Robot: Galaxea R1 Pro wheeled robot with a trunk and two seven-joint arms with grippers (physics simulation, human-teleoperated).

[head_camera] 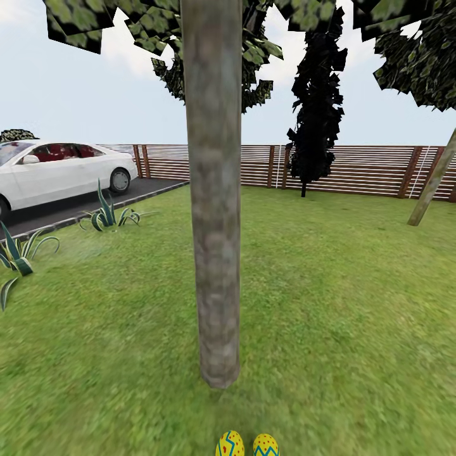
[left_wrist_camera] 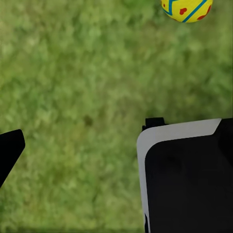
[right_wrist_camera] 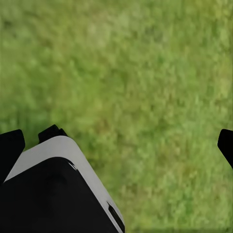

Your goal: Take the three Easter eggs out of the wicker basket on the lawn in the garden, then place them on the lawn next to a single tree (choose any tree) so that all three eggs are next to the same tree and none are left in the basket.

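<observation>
We see 2 eggs [head_camera: 230,444] [head_camera: 266,446] on the lawn [head_camera: 329,316] near the tree [head_camera: 215,253]; both end effectors [left_wrist_camera: 80,145] [right_wrist_camera: 119,145] hang released. No writing shows.

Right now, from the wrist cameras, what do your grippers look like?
The left gripper shows a black finger tip at one edge; the big black block edged with a white shell, a small black tab at its corner, is our base. The right gripper looks the same: black tips at both edges; the rounded black body with a white rim is our base. No cables or markings show.
</observation>
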